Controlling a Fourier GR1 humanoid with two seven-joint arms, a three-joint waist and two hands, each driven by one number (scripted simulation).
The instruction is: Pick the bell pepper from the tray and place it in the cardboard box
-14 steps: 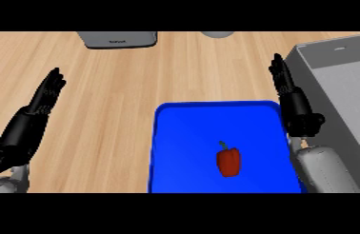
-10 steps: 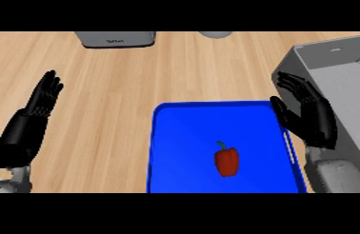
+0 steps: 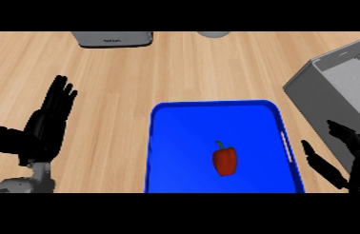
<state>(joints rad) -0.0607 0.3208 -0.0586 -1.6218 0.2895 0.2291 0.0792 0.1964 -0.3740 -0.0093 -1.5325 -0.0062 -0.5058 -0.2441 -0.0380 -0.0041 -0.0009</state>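
So the bell pepper (image 3: 225, 161) is seen lying stem-up along the tray (image 3: 183, 133), just left of the right hand (image 3: 334, 161) whose fingers are spread open, holding nothing.

One bell pepper (image 3: 225, 162), one blue tray (image 3: 169, 147), one grey box (image 3: 325, 92) — two robot hands, left (image 3: 48, 126) and right (image 3: 336, 154).
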